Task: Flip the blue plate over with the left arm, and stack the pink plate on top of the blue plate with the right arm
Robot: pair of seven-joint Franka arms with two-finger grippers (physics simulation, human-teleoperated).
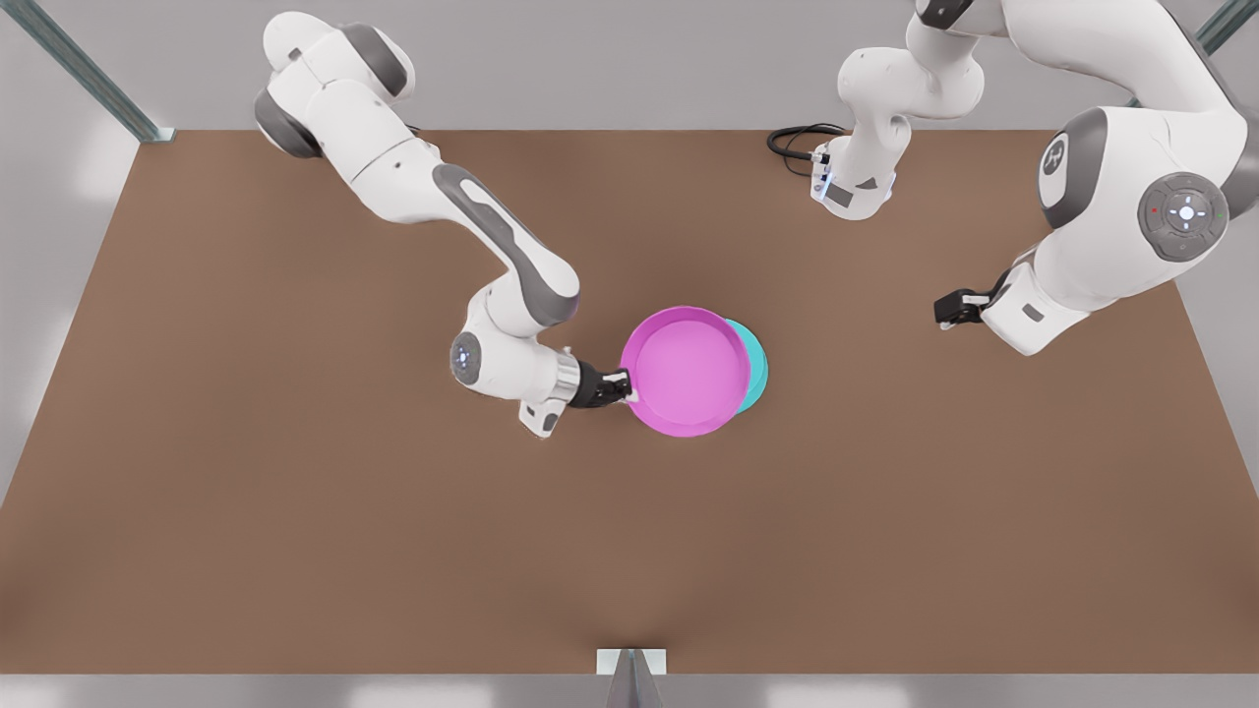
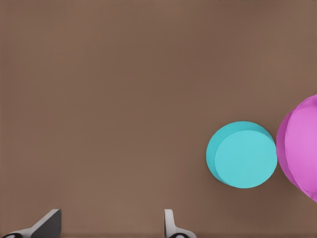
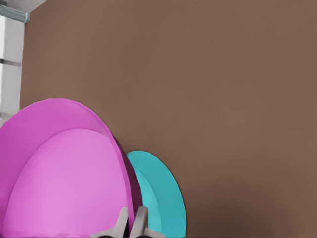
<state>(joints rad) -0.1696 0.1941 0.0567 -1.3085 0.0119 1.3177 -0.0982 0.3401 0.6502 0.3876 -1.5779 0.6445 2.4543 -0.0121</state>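
1. Flipping looks done: the blue plate (image 2: 246, 157) lies underside-up on the table (image 1: 295, 511).
2. Right gripper (image 1: 622, 386) pinches the pink plate (image 1: 687, 369) at its nine o'clock rim, above the blue plate; release remains.
3. Left gripper (image 1: 946, 309) waits at three o'clock, fingers spread, empty.

overhead front view, wrist views downward

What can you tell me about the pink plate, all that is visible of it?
The pink plate is a round, shallow magenta dish with a raised rim and a lighter pink, smooth inside that faces up. The right gripper is shut on its rim on the front view's left. It is held above the table, and in the front view it covers most of the blue plate, which lies flat, underside up.
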